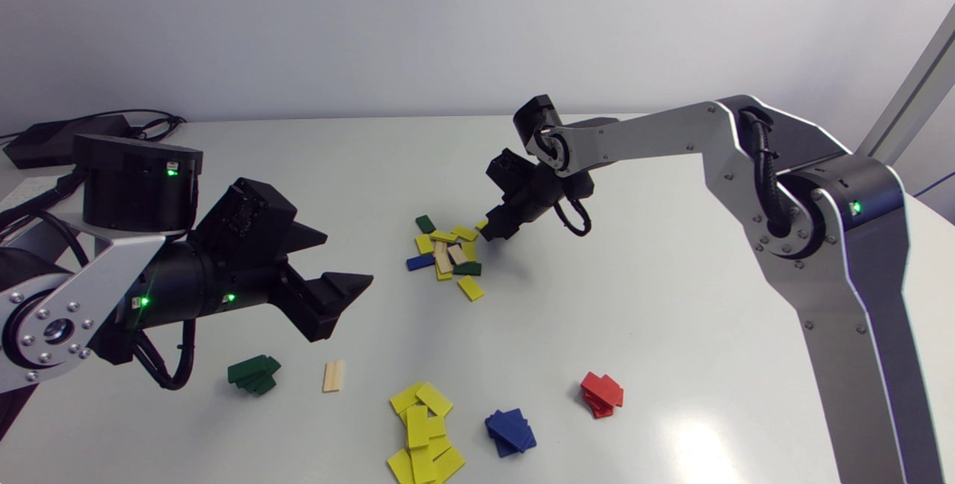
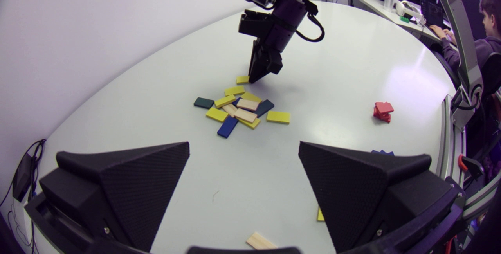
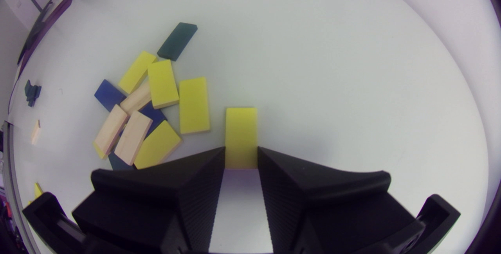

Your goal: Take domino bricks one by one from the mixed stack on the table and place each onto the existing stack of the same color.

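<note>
One yellow brick (image 3: 241, 132), just beside the mixed pile (image 3: 162, 83), is clamped in our right end effector (image 3: 241, 151); only its wrist view shows the grip. Our left end effector (image 2: 243, 146) hangs spread, well short of the pile.

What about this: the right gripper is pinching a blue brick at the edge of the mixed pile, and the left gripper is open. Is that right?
Not quite. The right gripper is pinching a yellow brick, not a blue one; the right wrist view shows it between the fingers. The rest is right: it lies at the edge of the mixed pile, and the left gripper is open.
</note>
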Robot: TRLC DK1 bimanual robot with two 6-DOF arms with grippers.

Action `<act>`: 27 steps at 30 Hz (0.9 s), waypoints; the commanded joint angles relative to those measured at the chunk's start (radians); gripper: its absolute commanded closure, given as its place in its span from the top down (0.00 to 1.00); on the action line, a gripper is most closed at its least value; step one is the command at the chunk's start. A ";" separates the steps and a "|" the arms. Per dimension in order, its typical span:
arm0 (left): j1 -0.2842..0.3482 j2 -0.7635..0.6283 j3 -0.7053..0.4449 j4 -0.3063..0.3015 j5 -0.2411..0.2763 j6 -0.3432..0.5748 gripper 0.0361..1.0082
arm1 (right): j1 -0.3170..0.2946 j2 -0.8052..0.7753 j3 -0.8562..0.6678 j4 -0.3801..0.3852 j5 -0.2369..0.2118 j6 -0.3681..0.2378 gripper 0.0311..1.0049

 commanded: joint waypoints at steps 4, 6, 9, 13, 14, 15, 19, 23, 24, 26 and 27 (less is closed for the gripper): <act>-0.002 -0.010 -0.025 0.002 0.012 -0.020 0.99 | 0.009 0.026 -0.060 -0.008 0.013 -0.024 0.13; -0.002 -0.010 -0.025 0.002 0.012 -0.020 0.99 | 0.009 0.017 -0.069 -0.003 0.013 -0.024 0.13; -0.004 -0.010 -0.024 0.002 0.012 -0.020 0.99 | 0.009 -0.022 -0.104 0.007 0.013 -0.024 0.13; -0.004 -0.012 -0.028 0.002 0.012 -0.020 0.99 | 0.009 -0.106 -0.172 0.024 0.024 -0.024 0.13; -0.004 -0.012 -0.030 0.002 0.012 -0.020 0.99 | 0.009 -0.126 -0.186 0.024 0.024 -0.024 0.13; -0.004 -0.012 -0.030 0.002 0.012 -0.020 0.99 | 0.009 -0.155 -0.204 0.026 0.026 -0.024 0.13; -0.002 -0.010 -0.031 0.005 0.012 -0.017 0.99 | 0.011 -0.273 -0.290 0.030 0.029 -0.024 0.13; -0.001 -0.001 -0.039 0.024 0.010 -0.014 0.99 | 0.024 -0.390 -0.394 0.035 0.029 -0.030 0.13; -0.001 0.005 -0.041 0.028 0.010 -0.013 0.99 | 0.031 -0.419 -0.423 0.040 0.027 -0.033 0.13; 0.002 0.020 -0.044 0.036 0.010 -0.005 0.99 | 0.052 -0.486 -0.495 0.050 0.026 -0.038 0.13; 0.004 0.026 -0.047 0.042 0.010 -0.002 0.99 | 0.066 -0.517 -0.531 0.055 0.026 -0.039 0.13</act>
